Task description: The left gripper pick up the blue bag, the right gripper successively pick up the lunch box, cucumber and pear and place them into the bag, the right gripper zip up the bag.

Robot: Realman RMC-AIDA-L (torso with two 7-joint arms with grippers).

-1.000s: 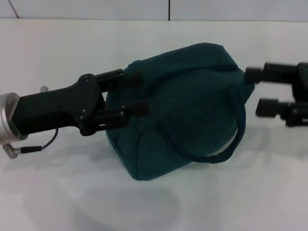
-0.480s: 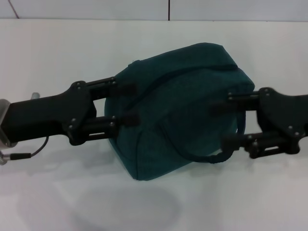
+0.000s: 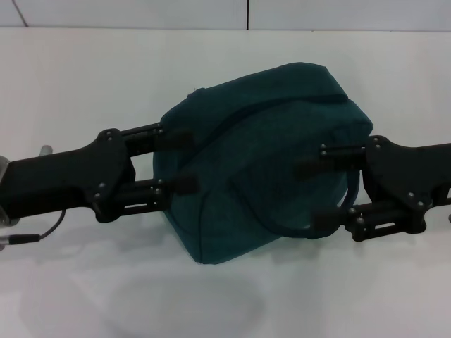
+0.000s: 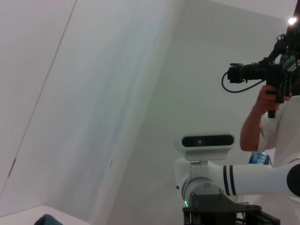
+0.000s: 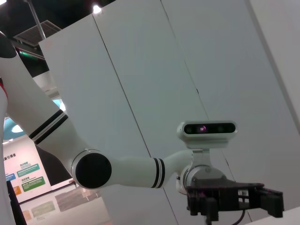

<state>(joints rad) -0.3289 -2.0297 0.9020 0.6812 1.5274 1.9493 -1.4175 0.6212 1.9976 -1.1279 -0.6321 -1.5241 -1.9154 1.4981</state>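
The blue bag (image 3: 261,158) sits in the middle of the white table (image 3: 84,77), looking closed and lumpy, with one loop handle (image 3: 338,211) hanging down its right side. The lunch box, the cucumber and the pear do not show. The left gripper (image 3: 177,160) reaches in from the left, and its two black fingers are spread wide apart, one above the other in the head view. The tips lie over the left edge of the bag, but it is hard to tell if they touch the cloth. The right gripper (image 3: 313,193) reaches in from the right, and its two fingers are wide apart too. Its tips lie over the right side of the bag, near the loop handle, and neither finger is pinching anything. The two wrist views point up at the room. One shows a white wall (image 4: 93,93), the robot's right wrist camera (image 4: 207,141) and a person (image 4: 276,117) holding up a camera (image 4: 258,72).
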